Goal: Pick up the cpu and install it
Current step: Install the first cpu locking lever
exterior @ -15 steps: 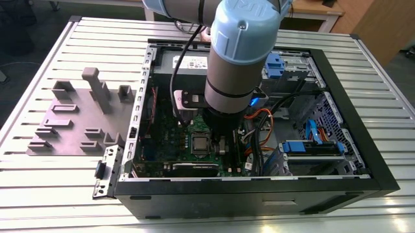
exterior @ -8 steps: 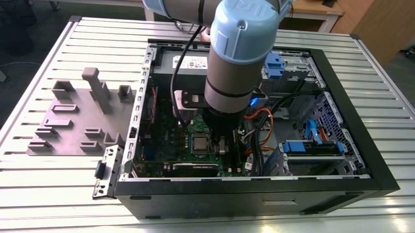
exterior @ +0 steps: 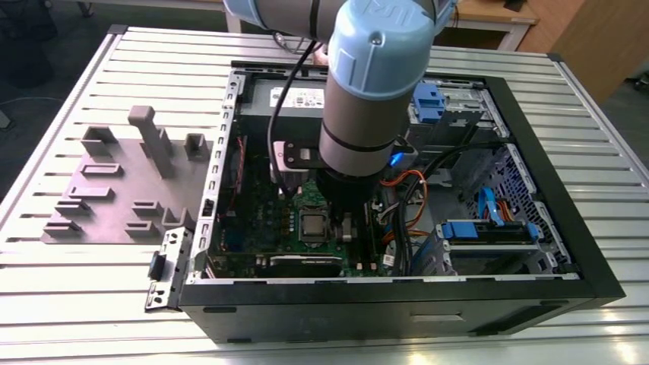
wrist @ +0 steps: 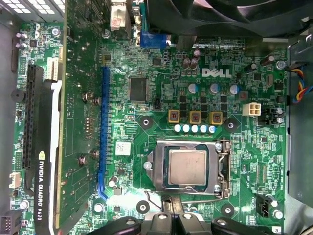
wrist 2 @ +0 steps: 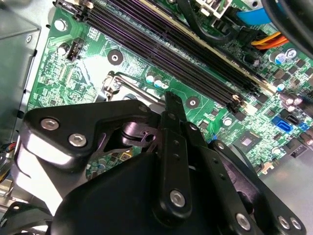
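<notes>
An open black computer case [exterior: 406, 304] lies on the slatted metal counter [exterior: 81, 304]. A grey plastic fixture plate [exterior: 112, 198] sits at the exterior view's left. The silvery square cpu [wrist: 188, 167] rests in its socket frame [wrist: 222, 169] on the green motherboard [wrist: 161, 63] inside.

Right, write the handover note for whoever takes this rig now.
Hand: low inside the open PC case, just above the motherboard, next to the socket frame. It is shut.
Cpu: lies flat and square inside the socket frame in the first wrist view; nothing is holding it.
Done: the cpu is picked up and placed in the socket.
Left: the first wrist view suggests the frame is down over the chip's edges with its lever alongside, so check seating and locking.
</notes>
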`<state>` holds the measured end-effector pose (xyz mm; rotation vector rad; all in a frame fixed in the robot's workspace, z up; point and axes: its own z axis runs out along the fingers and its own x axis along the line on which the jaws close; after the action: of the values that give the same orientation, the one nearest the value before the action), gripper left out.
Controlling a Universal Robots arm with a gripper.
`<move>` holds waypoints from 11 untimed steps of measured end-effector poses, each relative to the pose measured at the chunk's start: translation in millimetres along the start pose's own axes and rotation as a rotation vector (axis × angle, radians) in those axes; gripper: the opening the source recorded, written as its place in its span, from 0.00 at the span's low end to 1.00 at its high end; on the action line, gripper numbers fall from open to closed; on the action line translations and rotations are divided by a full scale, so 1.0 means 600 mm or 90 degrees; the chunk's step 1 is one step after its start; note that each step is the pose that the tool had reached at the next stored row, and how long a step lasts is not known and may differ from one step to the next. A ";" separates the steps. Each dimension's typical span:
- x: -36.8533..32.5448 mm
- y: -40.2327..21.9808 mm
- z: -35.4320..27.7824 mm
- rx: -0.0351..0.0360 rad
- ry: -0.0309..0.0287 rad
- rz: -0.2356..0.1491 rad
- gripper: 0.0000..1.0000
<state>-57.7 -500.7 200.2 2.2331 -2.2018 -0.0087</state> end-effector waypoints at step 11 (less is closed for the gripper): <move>0.000 0.000 0.005 0.0000 0.0091 -0.001 0.11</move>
<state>-57.7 -500.7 197.2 2.2285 -2.1922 0.0073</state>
